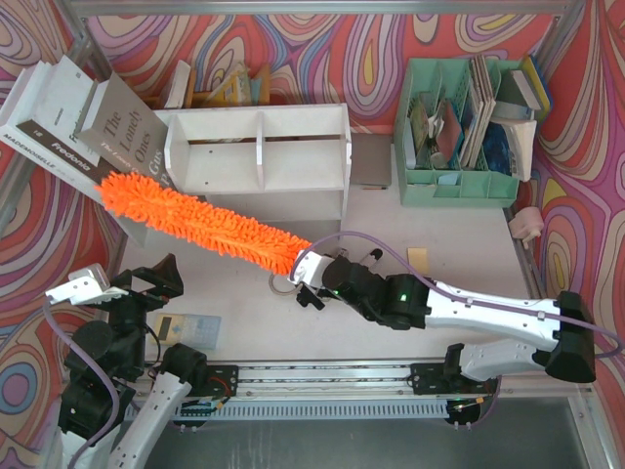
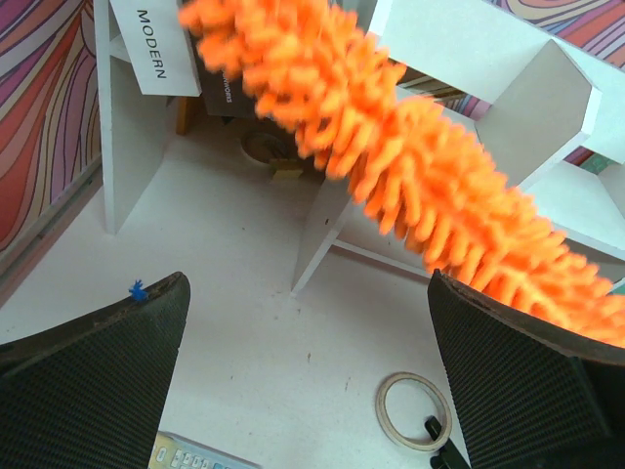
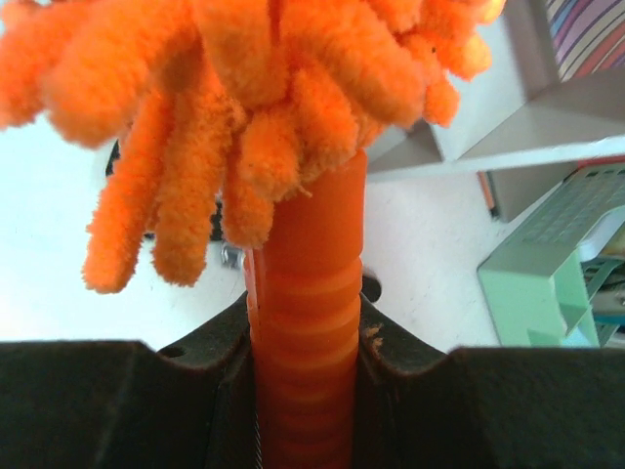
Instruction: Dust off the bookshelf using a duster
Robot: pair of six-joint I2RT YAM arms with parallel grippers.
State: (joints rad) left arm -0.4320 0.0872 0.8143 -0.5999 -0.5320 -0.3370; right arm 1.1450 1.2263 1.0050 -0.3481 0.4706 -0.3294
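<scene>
**Right gripper** (image 1: 311, 277): my jaws are clamped on the thin orange handle (image 3: 305, 322) of the duster (image 1: 195, 221). The wrist view shows the handle pinched between both fingers just below the fluffy head. The gripper sits near the middle of the bench.

**Duster:** from my right gripper the head runs diagonally toward the far left corner. Its tip lies by the large books (image 1: 73, 122) leaning there. Its length crosses the near left corner of the bookshelf (image 1: 259, 156). In the left wrist view the orange pile (image 2: 420, 166) passes over the white shelf boards (image 2: 547, 98). I cannot tell whether the fibres touch the wood.

**Bookshelf:** it stands at the far edge of the bench, left of centre, with its central divider visible from above.

**Left gripper** (image 1: 146, 283): my jaws stand wide apart and hold nothing. It hangs above the near left corner, well apart from the duster.

**Other items:**
- A mint green organiser (image 1: 454, 186) sits at the far right corner.
- A tape ring (image 2: 412, 410) lies flat on the bench top, near the right gripper.
</scene>
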